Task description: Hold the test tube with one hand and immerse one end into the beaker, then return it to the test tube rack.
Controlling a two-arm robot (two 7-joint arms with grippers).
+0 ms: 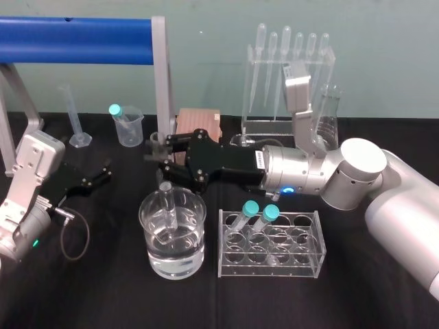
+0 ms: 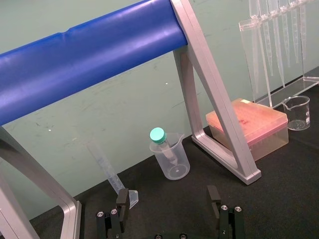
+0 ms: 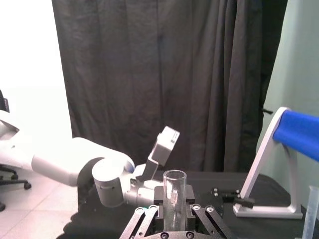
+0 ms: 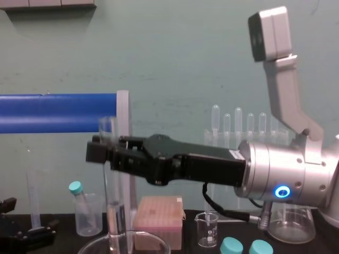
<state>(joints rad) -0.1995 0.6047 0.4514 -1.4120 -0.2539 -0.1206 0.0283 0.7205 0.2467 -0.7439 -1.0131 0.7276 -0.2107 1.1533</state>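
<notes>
My right gripper [image 1: 159,152] reaches in from the right and is shut on the upper part of the clear test tube [image 1: 167,202], holding it upright. The tube's lower end hangs inside the wide glass beaker [image 1: 149,221], which holds water; how deep it dips I cannot tell. From the chest the test tube [image 4: 108,190] runs straight down from the right gripper [image 4: 100,151] to the beaker's rim [image 4: 90,246]. The right wrist view has the open-mouthed test tube [image 3: 174,196] clamped between the fingers. The clear test tube rack [image 1: 317,236] stands right of the beaker. My left gripper [image 2: 168,200] is open, parked at the left.
Two teal-capped tubes [image 1: 259,214] lean in the rack. At the back stand a small plastic beaker [image 1: 128,125] with a capped tube, a graduated cylinder [image 1: 77,116], a pink box [image 1: 200,123], a pipette stand [image 1: 288,75] and a conical flask [image 1: 329,113]. A blue bar [image 1: 75,41] spans the left.
</notes>
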